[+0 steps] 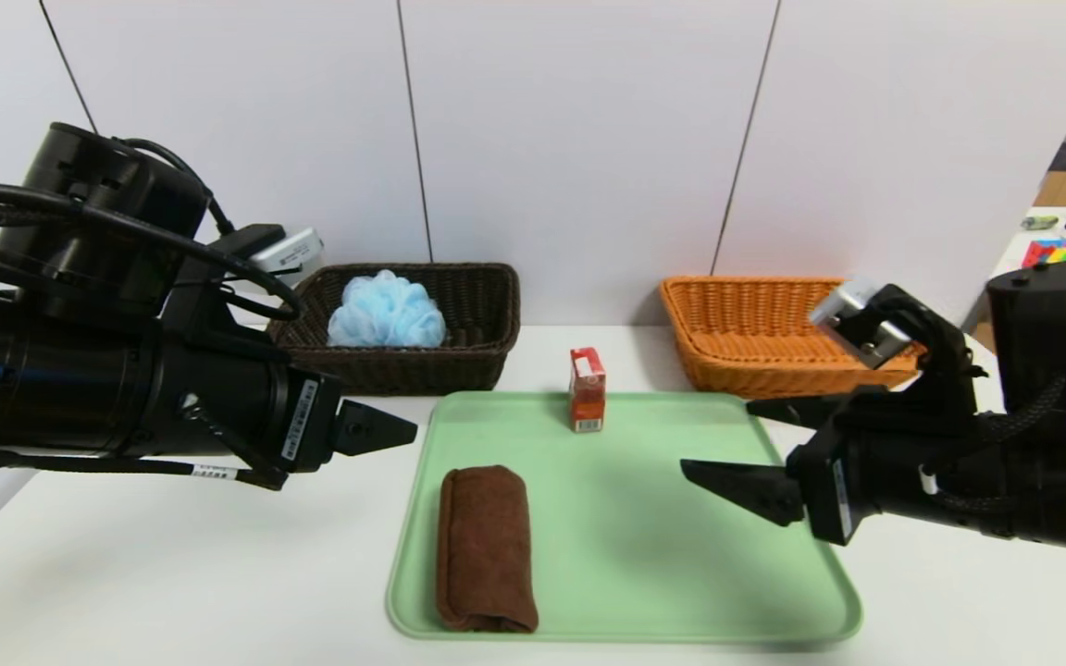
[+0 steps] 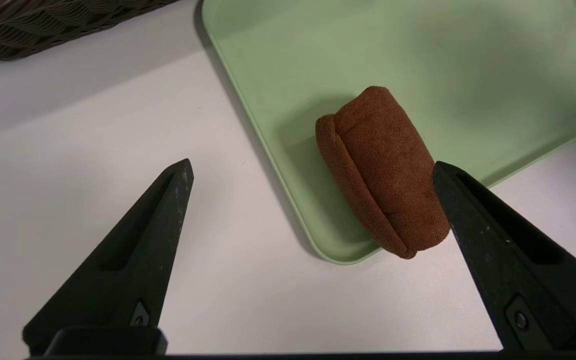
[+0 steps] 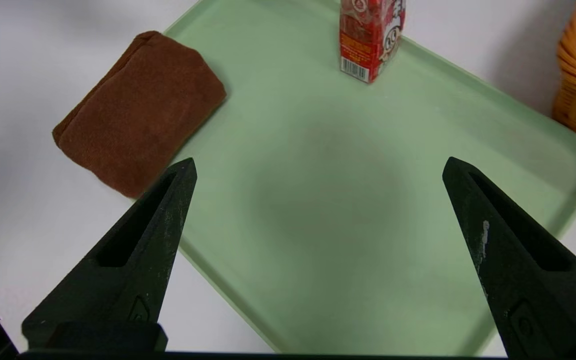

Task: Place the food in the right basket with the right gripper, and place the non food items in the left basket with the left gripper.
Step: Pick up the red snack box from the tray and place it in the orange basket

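I am observing no legible words, only a barcode and unreadable print on the red box (image 1: 588, 389), and small unreadable labels on both arms.

The left end effector (image 2: 313, 162) is held wide open above the table, angled inward from the left arm (image 1: 117, 379). The right end effector (image 3: 320, 160) is likewise opened wide, suspended at the right, with the right arm (image 1: 1042, 416) extended inward.

A red carton (image 1: 588, 390) stands upright at the green tray's far edge. A folded brown cloth (image 1: 487, 549) lies near its left edge. A blue mesh puff (image 1: 387, 312) sits in the dark basket (image 1: 394, 370)
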Motion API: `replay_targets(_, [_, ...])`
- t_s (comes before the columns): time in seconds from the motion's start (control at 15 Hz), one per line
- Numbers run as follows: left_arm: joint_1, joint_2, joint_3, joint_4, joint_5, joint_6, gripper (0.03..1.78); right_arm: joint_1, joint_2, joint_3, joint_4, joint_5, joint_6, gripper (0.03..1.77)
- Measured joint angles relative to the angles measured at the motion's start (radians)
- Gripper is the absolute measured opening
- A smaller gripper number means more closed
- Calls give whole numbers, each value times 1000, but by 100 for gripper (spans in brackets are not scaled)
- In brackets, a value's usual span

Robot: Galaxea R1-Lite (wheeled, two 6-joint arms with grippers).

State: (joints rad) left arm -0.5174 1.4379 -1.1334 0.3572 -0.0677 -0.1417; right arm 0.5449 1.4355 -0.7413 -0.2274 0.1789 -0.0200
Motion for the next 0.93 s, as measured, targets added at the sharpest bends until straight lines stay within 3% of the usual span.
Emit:
replay_targets(0.33, [2, 5, 0, 0, 2, 0, 169, 94, 124, -70, -46, -129, 78, 170])
replay_targets(0.6, [2, 10, 0, 0, 2, 0, 169, 171, 219, -111, -95, -277, 156, 170])
replay_targets(0.8, [2, 11, 0, 0, 2, 2, 169, 223, 276, -144, -101, -408, 174, 170])
replay_targets(0.93, [2, 13, 0, 0, 2, 3, 169, 246, 306, -150, -155, -462, 181, 170])
